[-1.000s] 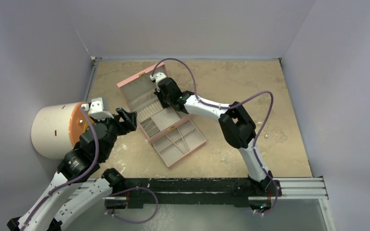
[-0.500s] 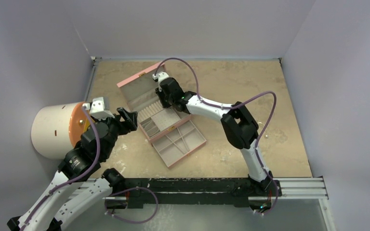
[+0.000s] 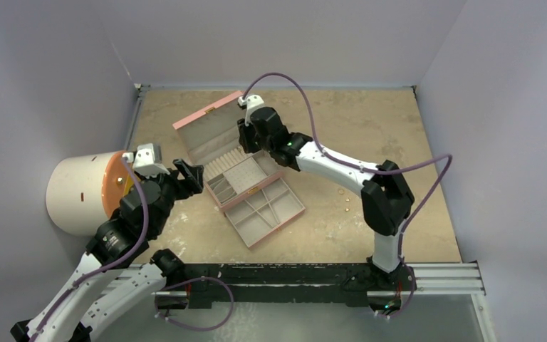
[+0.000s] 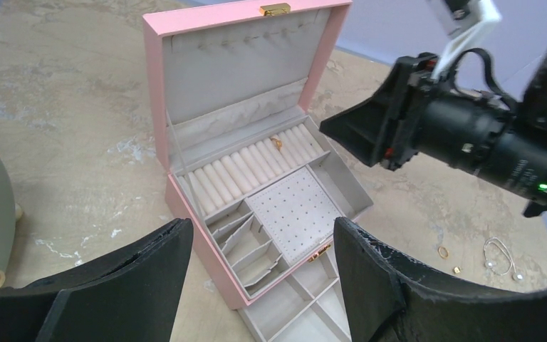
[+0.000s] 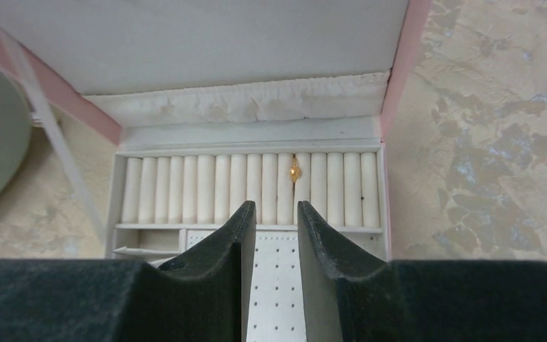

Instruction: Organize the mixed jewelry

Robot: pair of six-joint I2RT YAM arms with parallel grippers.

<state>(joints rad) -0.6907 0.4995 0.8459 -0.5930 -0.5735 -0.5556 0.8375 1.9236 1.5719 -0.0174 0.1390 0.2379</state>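
Jewelry [image 3: 347, 205] is split between two places. One ring [image 5: 294, 169] is seated between the rolls [image 5: 206, 189] of the box [image 4: 153, 85], which stands left of the worktop's [image 3: 399, 121] middle. Loose pieces [image 4: 442, 251] lie on bare worktop beside the box, toward the right edge. The right gripper [image 5: 276, 210] is rising above the rolls, its jaws slightly parted with nothing between them. The left gripper [image 4: 262, 228] is held wide apart and empty near the left edge.

The step in hand is judged to be clearing the box to fetch another piece. A straight lift is advised, so that the seated ring is not brushed and the upright lid [image 5: 185, 43] is not knocked. For pieces this small, the jaws should be centred over one piece alone, lowered until the fingertips meet the worktop, and closed slowly so that nothing is flicked away.
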